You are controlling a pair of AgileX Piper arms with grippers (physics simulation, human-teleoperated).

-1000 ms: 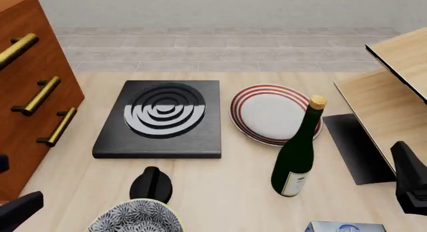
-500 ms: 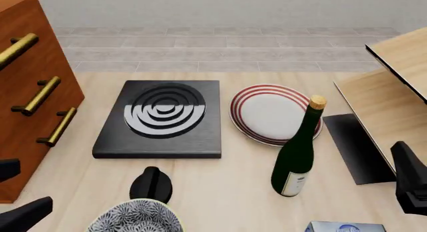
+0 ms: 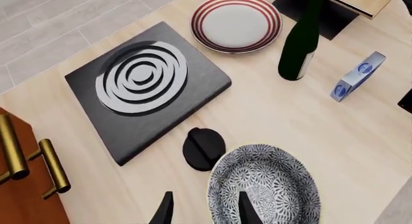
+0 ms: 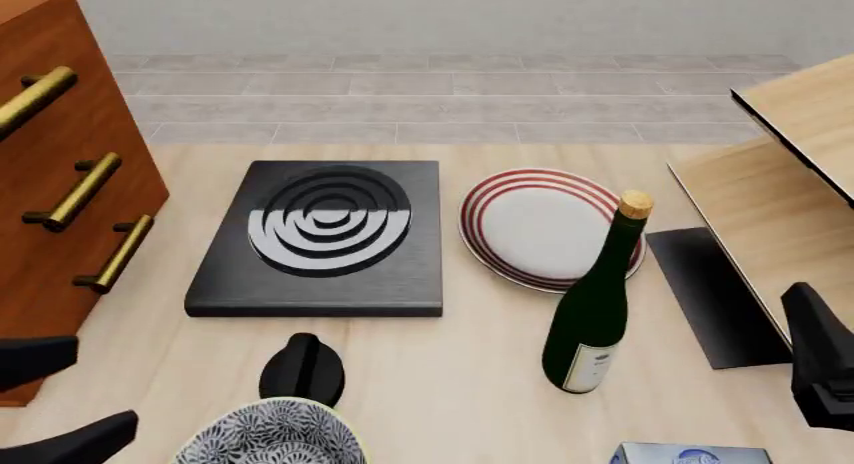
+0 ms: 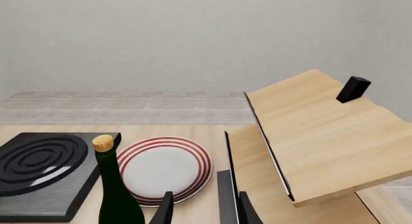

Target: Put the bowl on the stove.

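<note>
Left gripper (image 3: 203,212) open, empty, poised above bowl (image 3: 264,185) near rim; reach step; next: descend, clamp rim, carry far to stove (image 4: 320,238); right gripper (image 5: 203,210) open, idle

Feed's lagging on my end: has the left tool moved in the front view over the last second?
Yes. The left tool has shifted rightward along the bottom edge, toward the bowl, judged against the fixed wooden cabinet.

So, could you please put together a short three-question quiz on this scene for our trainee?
1. True or false: the bowl already sits on the stove.
2. What stands right of the plate in the front view: A) bottle, B) kettle, C) pan?
3. Fill in: the left gripper has its jaws ____ near the bowl's rim.

Key: 1 false; 2 A; 3 open.
</note>
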